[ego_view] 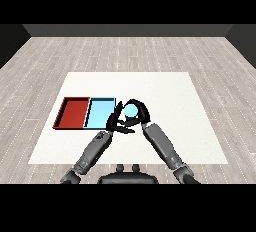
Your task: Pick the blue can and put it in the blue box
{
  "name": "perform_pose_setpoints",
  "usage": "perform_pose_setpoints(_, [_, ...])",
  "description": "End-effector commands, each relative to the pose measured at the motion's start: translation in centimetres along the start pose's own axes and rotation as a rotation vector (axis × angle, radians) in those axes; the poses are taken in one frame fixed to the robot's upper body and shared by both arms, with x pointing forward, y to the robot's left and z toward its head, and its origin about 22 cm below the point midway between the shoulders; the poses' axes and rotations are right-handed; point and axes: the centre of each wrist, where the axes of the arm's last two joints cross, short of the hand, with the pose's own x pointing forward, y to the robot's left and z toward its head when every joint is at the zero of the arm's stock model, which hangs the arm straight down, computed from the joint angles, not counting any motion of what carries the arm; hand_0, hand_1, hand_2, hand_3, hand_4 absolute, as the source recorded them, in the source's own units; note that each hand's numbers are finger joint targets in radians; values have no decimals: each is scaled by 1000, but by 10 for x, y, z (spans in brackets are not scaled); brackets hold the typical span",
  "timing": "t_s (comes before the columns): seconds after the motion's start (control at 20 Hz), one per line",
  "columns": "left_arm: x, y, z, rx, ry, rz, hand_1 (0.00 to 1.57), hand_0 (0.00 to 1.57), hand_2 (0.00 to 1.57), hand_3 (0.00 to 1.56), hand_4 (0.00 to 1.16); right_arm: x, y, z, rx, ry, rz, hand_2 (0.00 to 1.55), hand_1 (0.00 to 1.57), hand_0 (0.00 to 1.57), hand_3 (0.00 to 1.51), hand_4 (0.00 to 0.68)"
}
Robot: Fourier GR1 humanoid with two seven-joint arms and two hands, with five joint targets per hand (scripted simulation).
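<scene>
Curling round the blue can (131,110), right hand (140,111) held it just at 3 o'clock of the blue tray (99,114); left hand (114,121) close by, fingers spread, apparently holding nothing. Pick done; placing in tray remained. Red tray (73,113) at 9 o'clock on desk (165,91)

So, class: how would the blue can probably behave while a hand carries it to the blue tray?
The blue can looks round and smooth, so it could roll if laid on its side. It looks rigid, so it probably keeps its shape where the right hand curls round it. It seems small next to the blue tray, so likely light.
</scene>
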Motion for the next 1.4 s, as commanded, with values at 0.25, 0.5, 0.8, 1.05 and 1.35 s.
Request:
perform_pose_setpoints(0.25, [0,-9,-24,-12,0,-36,0,0,0,0,0,15,26,-4,38,12,-17,1433,1432,1432,1389,620])
perform_pose_setpoints(0.5, [-15,-1,14,-29,-22,41,0,0,0,0,0,17,40,16,49,-11,21,1438,1402,1402,1385,612])
perform_pose_setpoints(0.8, [11,-6,-18,22,-34,-255,133,133,453,0,603,-4,31,-3,93,-7,5,1439,1401,1401,1390,609])
perform_pose_setpoints(1.05, [-13,-19,-13,-26,-37,-371,393,393,574,88,125,10,59,5,120,9,-3,1473,1478,1478,1400,599])
perform_pose_setpoints(1.35, [8,-20,-15,131,-61,-195,454,454,646,348,718,-7,58,10,119,-10,-31,1453,1455,1455,1396,598])
